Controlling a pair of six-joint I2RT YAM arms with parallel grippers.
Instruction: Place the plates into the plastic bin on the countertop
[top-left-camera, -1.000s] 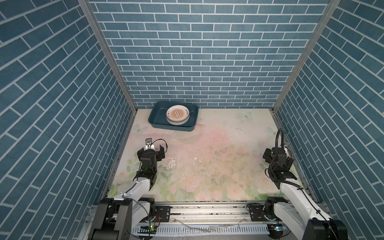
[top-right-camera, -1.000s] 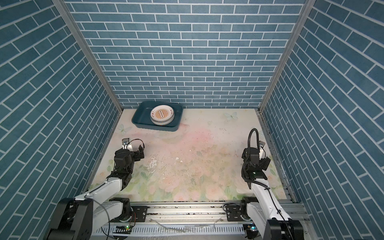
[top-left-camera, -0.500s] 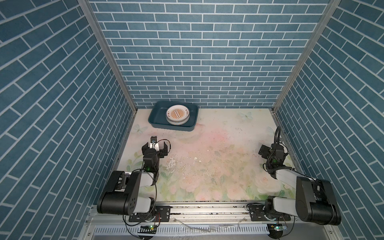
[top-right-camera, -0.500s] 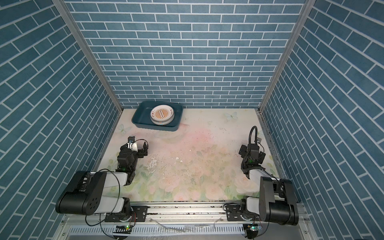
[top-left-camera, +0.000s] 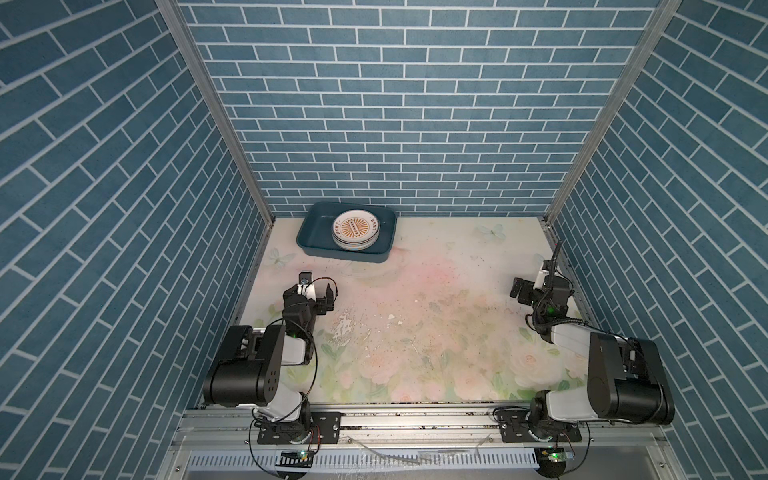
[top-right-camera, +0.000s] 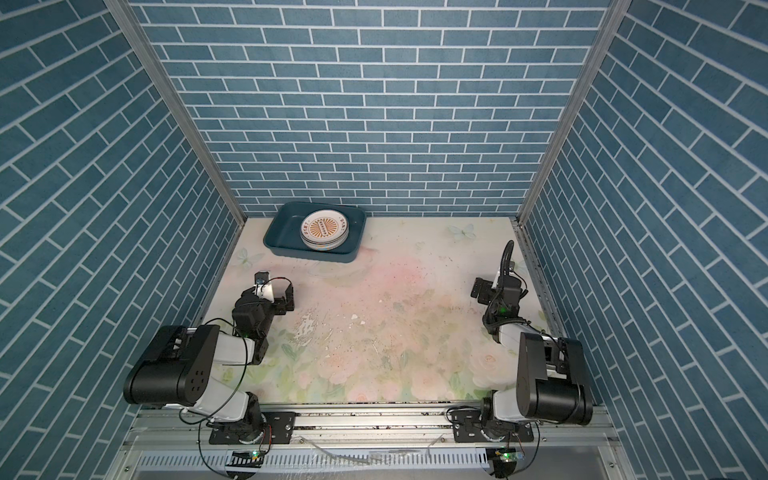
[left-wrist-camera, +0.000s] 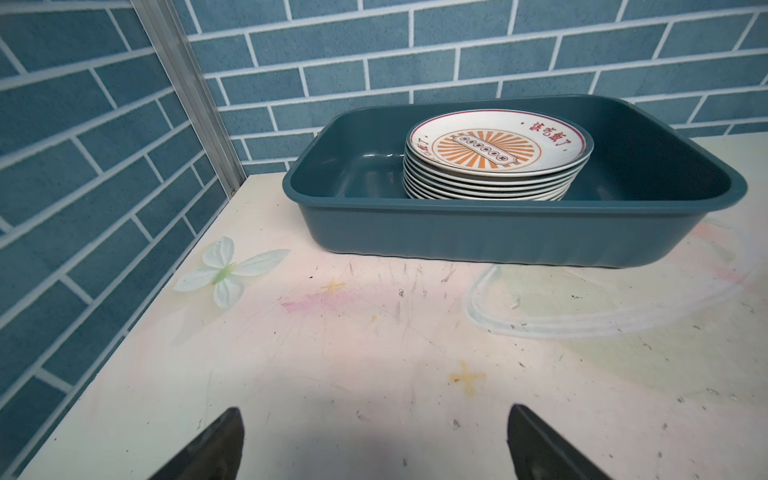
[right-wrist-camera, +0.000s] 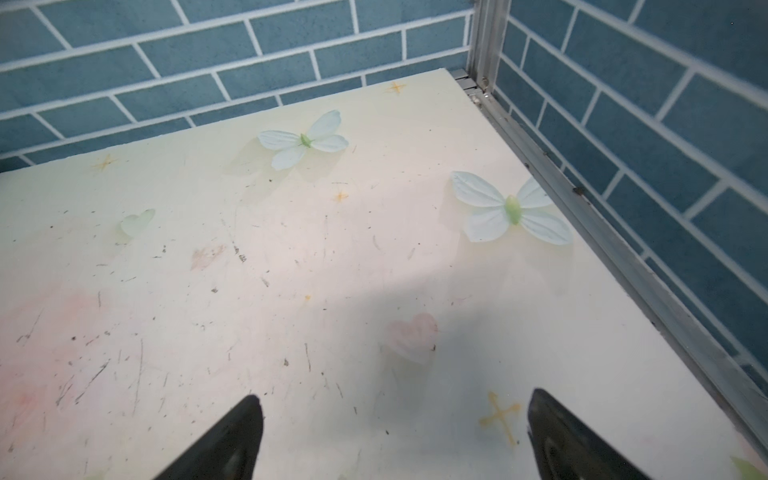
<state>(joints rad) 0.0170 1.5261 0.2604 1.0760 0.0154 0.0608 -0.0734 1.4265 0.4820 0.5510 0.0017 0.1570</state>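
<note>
**A:** Where are the plates?

**B:** The plates (top-left-camera: 355, 227) are in one stack inside the plastic bin (top-left-camera: 311, 237). The stack sits in the bin's right half in both top views (top-right-camera: 325, 228), and the left half of the bin floor is bare. The uppermost one shows an orange sunburst centre and red lettering on the rim (left-wrist-camera: 496, 145).

**A:** Bin location?

**B:** It's at the back-left corner of the countertop (top-left-camera: 436, 332), right up by the brick back wall (top-left-camera: 395, 124).

**A:** Left arm?

**B:** The left gripper (left-wrist-camera: 372, 415) is low over the countertop, facing the bin and well apart from it. Jaws are spread wide, with only bare surface between the fingertips (left-wrist-camera: 232, 419). In a top view it is on the left side, nearer the front than the bin (top-left-camera: 311, 291).

**A:** Right arm?

**B:** The right gripper (right-wrist-camera: 395, 399) is on the far right, beside the metal edge rail (right-wrist-camera: 623, 266). Jaws are spread and pinch nothing. It faces the back-right corner, with two printed butterflies (right-wrist-camera: 511, 208) ahead of it. It's well apart from the bin.

**A:** Loose plates on the countertop?

**B:** I can't see any in these views, only print, scratches and specks.
</note>
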